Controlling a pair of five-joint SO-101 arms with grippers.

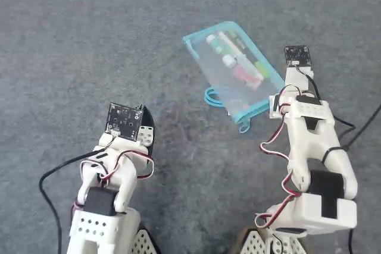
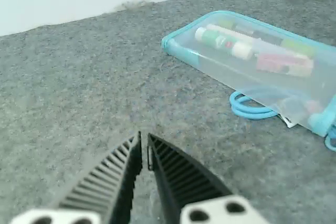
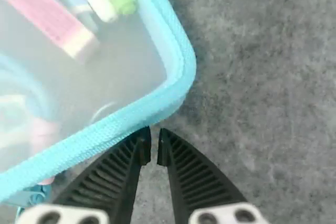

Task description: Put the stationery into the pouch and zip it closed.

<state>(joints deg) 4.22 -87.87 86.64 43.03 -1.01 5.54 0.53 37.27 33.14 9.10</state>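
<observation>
Two end effectors are sitting over the grey tabletop (image 1: 89, 46), each with its jaws drawn together and gripping nothing. Nearest the bases, the left end effector (image 2: 144, 153) is hovering over bare felt, well apart from the pouch (image 1: 235, 72). Farther out, the right end effector (image 3: 152, 145) is resting just beside the pouch's blue zip (image 3: 105, 132), near a rounded corner. Whether its tips are touching the zip cannot be told.

Beyond them, the pouch is lying flat and slanted on the tabletop, with the pens (image 2: 231, 45) showing through its clear wall, all inside. A blue loop (image 1: 212, 98) is poking out on the side facing the left arm, and a small pull tab (image 1: 244, 127) is hanging at the near corner.

The pouch is looking light and floppy: thin, slick plastic edged by a soft zip band, with the pens stiffening it a little along its length. It is likely to skate over the felt when tugged. The pull tab is looking like the best hold for closing, and the zip band near a corner for steadying; a pinch on the clear wall would probably slip. The zip is appearing closed along the stretch seen from the right wrist; the rest cannot be judged.
</observation>
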